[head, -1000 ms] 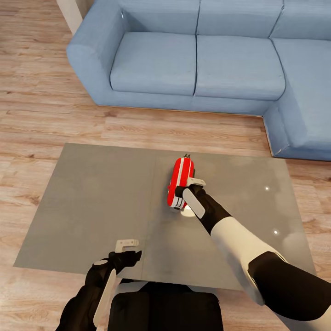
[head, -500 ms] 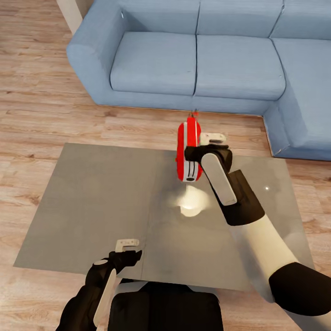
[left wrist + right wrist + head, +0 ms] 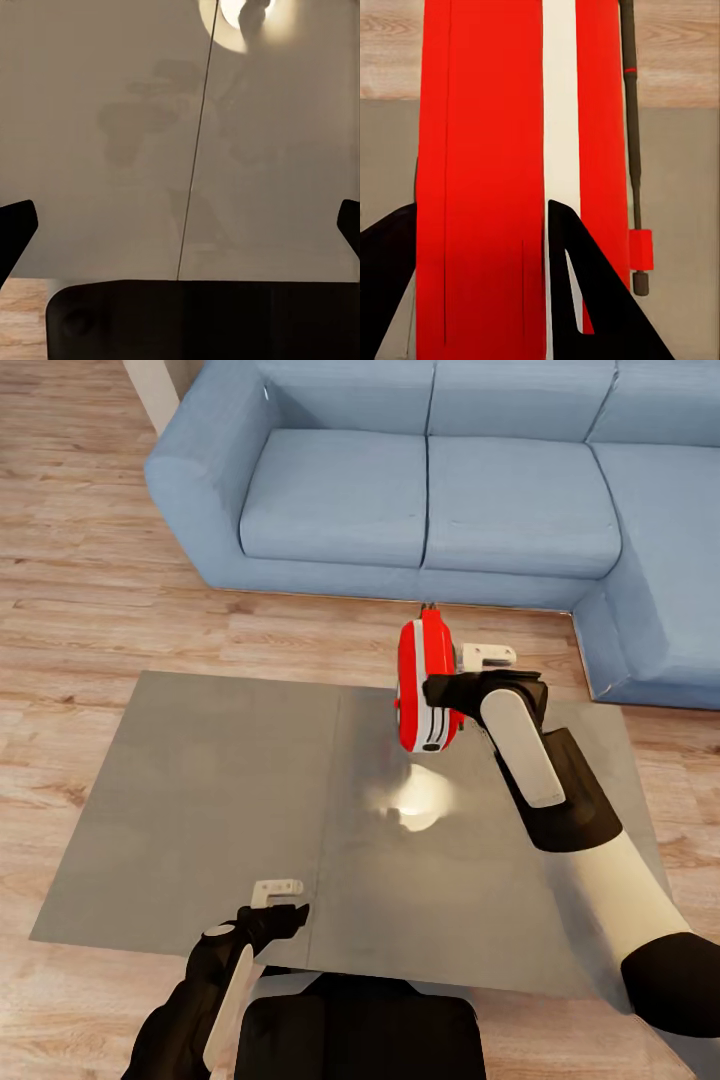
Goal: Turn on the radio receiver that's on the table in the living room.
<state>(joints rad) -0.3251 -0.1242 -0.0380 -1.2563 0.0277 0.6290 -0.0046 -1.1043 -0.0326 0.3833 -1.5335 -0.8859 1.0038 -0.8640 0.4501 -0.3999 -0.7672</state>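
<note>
The red radio receiver (image 3: 424, 682) with white trim bands hangs in the air above the far middle of the grey-brown table (image 3: 200, 790), held upright on edge. My right gripper (image 3: 452, 678) is shut on the radio's side. In the right wrist view the red body (image 3: 487, 180) with its white band runs between the two dark fingers (image 3: 592, 300), and a thin dark rod with a red tip lies along its edge. My left gripper (image 3: 278, 900) hovers low over the table's near edge, open, with bare tabletop (image 3: 150, 150) between its finger tips.
A blue L-shaped sofa (image 3: 430, 490) stands beyond the table and wraps round at the right. Light wood plank floor (image 3: 80, 610) surrounds the table. A bright lamp reflection (image 3: 418, 805) shines on the glossy top below the radio.
My right gripper has lifted the radio off the table and carried it up and slightly to the right. The left arm has stayed put.
</note>
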